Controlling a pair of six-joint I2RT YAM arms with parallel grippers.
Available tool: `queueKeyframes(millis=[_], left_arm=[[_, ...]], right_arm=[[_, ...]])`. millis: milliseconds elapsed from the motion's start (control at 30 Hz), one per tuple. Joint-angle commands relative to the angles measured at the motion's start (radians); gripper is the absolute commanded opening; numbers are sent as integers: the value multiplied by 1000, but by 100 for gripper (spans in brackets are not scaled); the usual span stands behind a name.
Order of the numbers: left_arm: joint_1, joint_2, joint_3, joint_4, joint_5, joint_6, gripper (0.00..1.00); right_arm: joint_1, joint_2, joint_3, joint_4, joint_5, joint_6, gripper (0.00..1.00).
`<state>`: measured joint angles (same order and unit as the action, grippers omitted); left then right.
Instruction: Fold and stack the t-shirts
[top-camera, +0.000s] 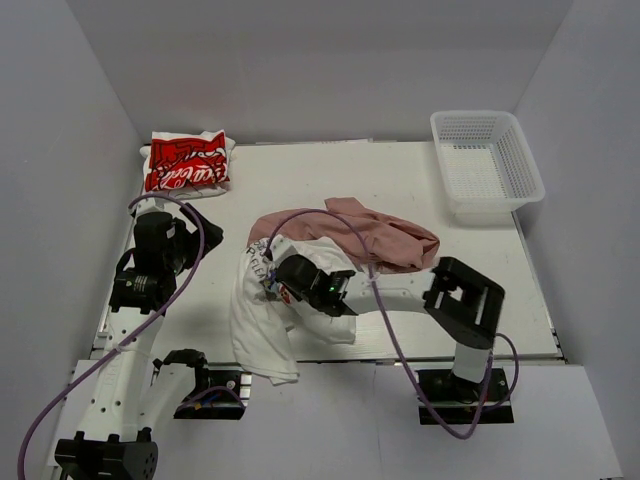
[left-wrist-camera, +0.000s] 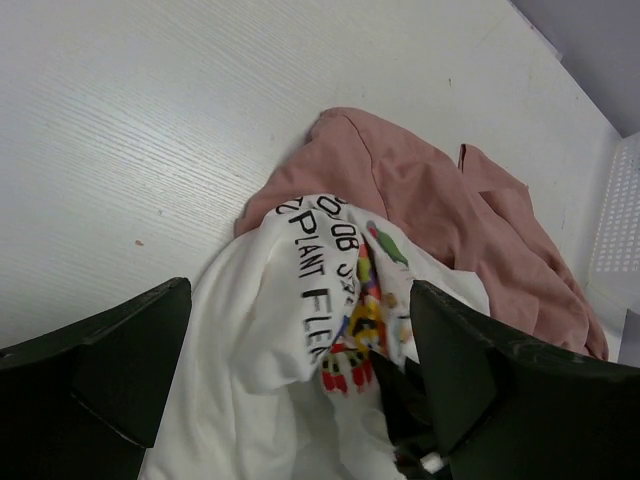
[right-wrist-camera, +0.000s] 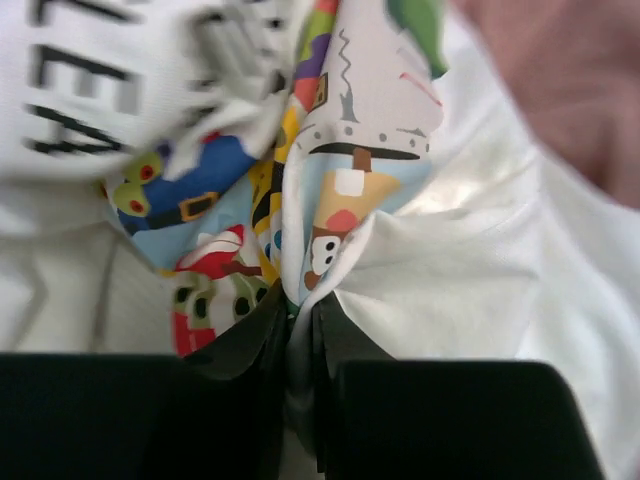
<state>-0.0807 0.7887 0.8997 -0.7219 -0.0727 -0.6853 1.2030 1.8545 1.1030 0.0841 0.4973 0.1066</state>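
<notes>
Right pincer clamped on a pinch of the white shirt, right at the chest print. Likely a lift to pull it free and spread it. Shirt lies crumpled mid-surface, tail trailing off the near edge at 6 o'clock. Pink shirt bunched against it at 1 o'clock, overlapping, so it may drag along. Left pincer wide open, holding nothing, hovering at 9 o'clock of the pile. Red-logo shirt folded at 10 o'clock on the surface. Basket at 2 o'clock, well apart.
</notes>
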Motion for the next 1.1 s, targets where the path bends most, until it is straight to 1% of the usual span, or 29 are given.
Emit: queueKeyframes(millis=[0,33,67,133,167,200,233,300,333,400,500,533,600,633,667,700,733,767,800,833,900,933,967,1000,1033,1067], left_arm=[[-4,-5,8,-10,-21,-10,100],[-4,-5,8,-10,-21,-10,100],[-4,4,8,-10,-21,-10,100],[-4,4,8,-19,-21,-10,100],[-4,13,8,-19,-21,-10,100],[-4,14,8,-19,-21,-10,100],[-4,14,8,-19,-21,-10,100],[-4,23,8,-19,-21,-10,100],[-4,23,8,-28,-21,-19,100],[-4,23,8,-28,-30,-19,100],[-4,32,8,-28,-30,-19,100],[-4,41,8,-28,-19,-19,100],[-4,50,8,-28,-19,-19,100],[-4,50,8,-28,-19,-19,100],[-4,63,8,-28,-10,-19,100],[-13,63,8,-37,-21,-19,100],[-13,63,8,-37,-21,-19,100],[-13,63,8,-46,-21,-19,100],[-13,63,8,-47,-32,-19,100],[-13,63,8,-47,-32,-19,100],[-13,63,8,-37,-32,-19,100],[-13,73,8,-37,-32,-19,100],[-13,83,8,-37,-32,-19,100],[-13,83,8,-37,-32,-19,100],[-13,93,8,-37,-32,-19,100],[-13,93,8,-27,-19,-19,100]], right_arm=[[-5,-231,1,123,29,-25,0],[-8,-260,-2,159,32,-30,0],[-14,-321,-3,161,23,-27,0],[-37,-368,-2,166,20,-15,0],[-55,-402,-6,196,-5,-25,0],[-62,-419,-20,209,-6,-22,0],[-94,-458,-25,221,-2,-22,0],[-117,-535,-16,250,10,-25,0],[-164,-554,-9,258,33,-33,0],[-195,-624,0,285,72,-41,0],[-317,-670,44,295,107,-59,0],[-342,-672,104,278,136,-62,0],[-439,-670,148,250,159,-85,0],[-463,-649,226,232,164,-84,0],[-544,-638,253,217,164,-96,0],[-571,-624,282,198,170,-99,0],[-600,-570,367,169,175,-102,0],[-662,-552,401,155,173,-87,0],[-727,-531,478,96,167,-71,0],[-759,-456,518,51,118,-56,0],[-892,-366,721,-52,89,11,0],[-954,-298,776,-151,37,54,0],[-980,-267,945,-182,9,68,0],[-1009,-197,996,-199,-12,71,0],[-1081,-163,1047,-258,-87,90,0],[-1103,-67,1193,-285,-121,103,0]])
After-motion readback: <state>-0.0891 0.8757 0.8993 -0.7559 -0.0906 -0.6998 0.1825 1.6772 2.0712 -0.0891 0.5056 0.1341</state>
